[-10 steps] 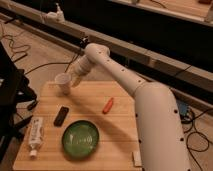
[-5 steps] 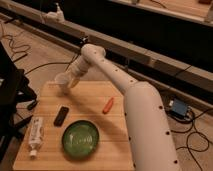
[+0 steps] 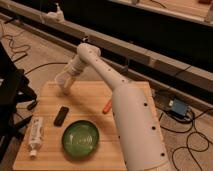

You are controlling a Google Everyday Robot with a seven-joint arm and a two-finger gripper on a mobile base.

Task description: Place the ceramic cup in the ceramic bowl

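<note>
The ceramic cup (image 3: 61, 80) is small and white and stands near the far left corner of the wooden table (image 3: 125, 92). My gripper (image 3: 66, 86) comes down from the bent white arm (image 3: 100, 70) and is right at the cup, against its right side. The ceramic bowl (image 3: 80, 138) is wide, glossy and green. It sits empty at the front middle of the table, well in front of the cup.
A black rectangular object (image 3: 61, 115) lies between cup and bowl. A white tube bottle (image 3: 36, 134) lies at the front left edge. A red-orange object (image 3: 106, 106) lies by my arm. Cables and a dark chair (image 3: 10, 95) are left of the table.
My gripper has closed in on the cup from its right. My arm's thick lower part has swung left over the table's right side. The cup has stayed in place.
</note>
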